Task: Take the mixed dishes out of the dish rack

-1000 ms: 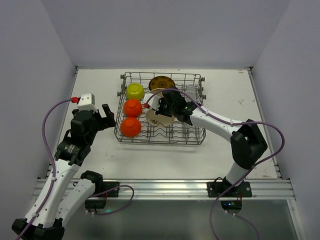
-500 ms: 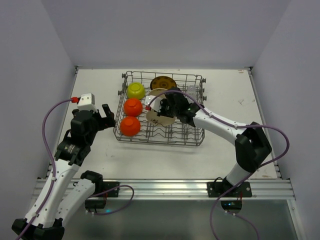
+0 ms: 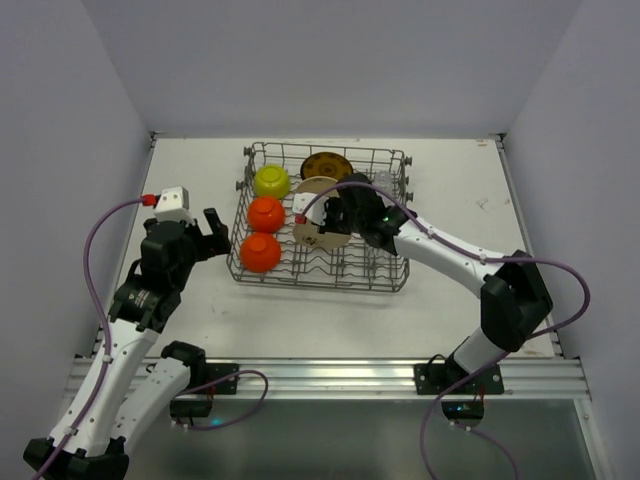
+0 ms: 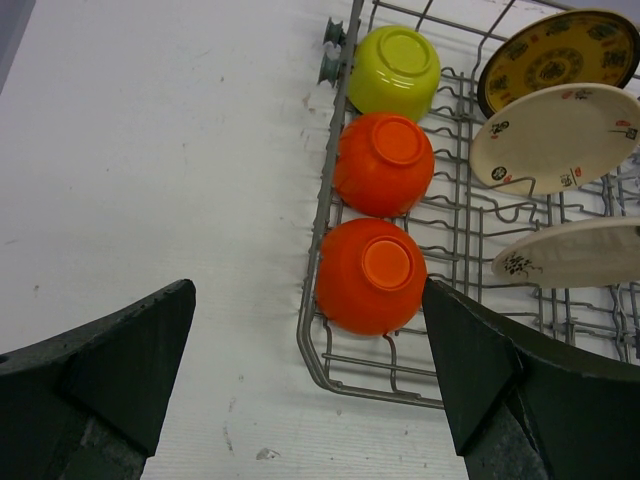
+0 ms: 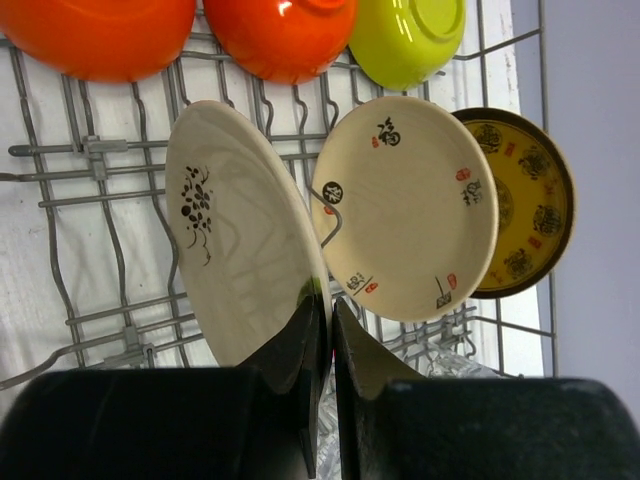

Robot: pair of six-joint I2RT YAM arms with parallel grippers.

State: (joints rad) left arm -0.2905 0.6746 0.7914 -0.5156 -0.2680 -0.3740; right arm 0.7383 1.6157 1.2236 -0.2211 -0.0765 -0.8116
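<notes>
The white table [image 3: 180, 180] fills the middle of the overhead view, and the grey wire dish rack [image 3: 392, 272] sits on it just above centre. Down the rack's left side runs a column of upturned bowls: a yellow-green bowl [image 3: 270, 181] at the top, an orange bowl [image 3: 265, 214] under it, and a second orange bowl [image 3: 261, 253] lowest, each close against the next. To their right the plates stand on edge among the tines: a brown-and-yellow plate [image 3: 325, 165] toward the upper centre, a cream-backed plate [image 5: 415, 210] just below it, overlapping it in the right wrist view, and a third cream plate [image 5: 240, 270] lower still.

The right gripper [image 5: 329, 325] reaches in from the right of the frame, its two dark fingers pinched together on the rim of that third plate. A clear glass [image 3: 381, 180] shows faintly near the rack's upper right.

The left gripper [image 4: 310, 370] hangs at the left of the overhead frame, just beside the rack's left wall, jaws spread wide with nothing between them.
</notes>
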